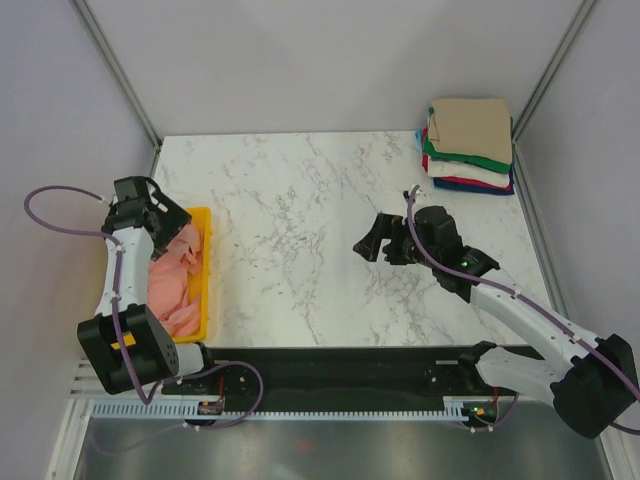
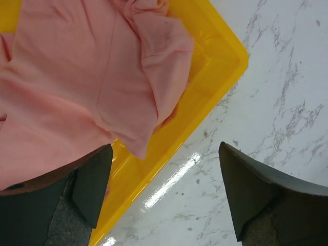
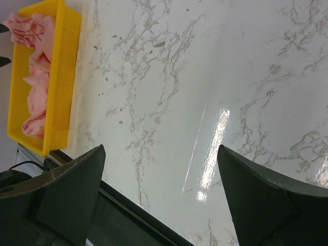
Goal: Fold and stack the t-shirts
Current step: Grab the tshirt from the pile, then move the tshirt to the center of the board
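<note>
In yellow plastic tray (image 1: pixel 208 300), crumpled salmon-pink t-shirt (image 1: pixel 172 285), left gripper (image 2: pixel 164 187) apart above, right gripper (image 3: pixel 159 189) apart over glossy marble (image 1: pixel 290 200)

2 white arms (image 1: pixel 530 320), purple cables (image 1: pixel 62 188).

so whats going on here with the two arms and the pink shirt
The left claw hangs open over the far end of the yellow tray, just above the crumpled pink t-shirt lying in it, gripping nothing. The right claw is open too, over the bare marble table. A stack of folded t-shirts, tan on top, sits at the far right corner. The pink one is not yet folded.
</note>
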You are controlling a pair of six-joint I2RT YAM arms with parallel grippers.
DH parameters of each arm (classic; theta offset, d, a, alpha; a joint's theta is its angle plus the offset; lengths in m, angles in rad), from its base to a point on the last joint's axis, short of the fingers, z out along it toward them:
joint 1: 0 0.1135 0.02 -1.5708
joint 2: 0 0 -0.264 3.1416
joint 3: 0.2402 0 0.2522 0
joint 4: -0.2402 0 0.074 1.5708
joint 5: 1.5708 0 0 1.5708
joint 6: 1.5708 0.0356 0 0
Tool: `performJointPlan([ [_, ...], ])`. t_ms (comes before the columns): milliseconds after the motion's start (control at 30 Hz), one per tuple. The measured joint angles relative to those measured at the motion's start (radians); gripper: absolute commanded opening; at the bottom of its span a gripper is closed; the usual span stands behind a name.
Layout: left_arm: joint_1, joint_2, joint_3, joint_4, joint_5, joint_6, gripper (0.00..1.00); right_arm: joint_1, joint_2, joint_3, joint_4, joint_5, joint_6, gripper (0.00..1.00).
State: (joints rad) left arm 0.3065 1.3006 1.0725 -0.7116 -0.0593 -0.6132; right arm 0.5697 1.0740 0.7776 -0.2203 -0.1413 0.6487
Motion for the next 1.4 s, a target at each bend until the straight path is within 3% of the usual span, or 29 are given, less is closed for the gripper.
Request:
performJointPlan([
  [400,-0.001,0.089,-0.085,0.103,0.018,0.029,0.79,0.000,0.049,-0.002,0.000,0.006,-0.003,0.98],
  [533,-0.001,0.090,-0.119,0.101,0.024,0.029,0.60,0.000,0.051,-0.006,0.002,0.012,-0.003,0.98],
  [633,-0.001,0.094,-0.121,0.103,0.037,0.032,0.35,0.000,0.053,-0.018,0.003,0.012,-0.003,0.98],
  [667,-0.001,0.096,-0.121,0.103,0.038,0.031,0.03,0.000,0.054,-0.022,0.002,0.012,-0.003,0.98],
  [933,-0.033,0.106,-0.069,0.086,0.037,0.042,0.02,-0.007,0.054,-0.051,0.002,0.016,-0.007,0.98],
  [1067,-0.163,0.086,0.190,0.018,0.014,0.042,0.02,-0.013,0.051,-0.054,0.002,0.025,-0.007,0.98],
  [1267,-0.528,0.194,1.058,-0.026,-0.003,0.060,0.02,-0.034,-0.021,-0.053,-0.014,0.071,-0.010,0.98],
  [1333,-0.612,0.209,1.228,-0.009,0.039,0.065,0.02,-0.040,-0.070,-0.043,-0.047,0.105,-0.017,0.98],
  [1400,-0.658,0.189,1.287,-0.004,0.093,0.066,0.02,-0.043,-0.118,-0.025,-0.080,0.150,-0.026,0.98],
])
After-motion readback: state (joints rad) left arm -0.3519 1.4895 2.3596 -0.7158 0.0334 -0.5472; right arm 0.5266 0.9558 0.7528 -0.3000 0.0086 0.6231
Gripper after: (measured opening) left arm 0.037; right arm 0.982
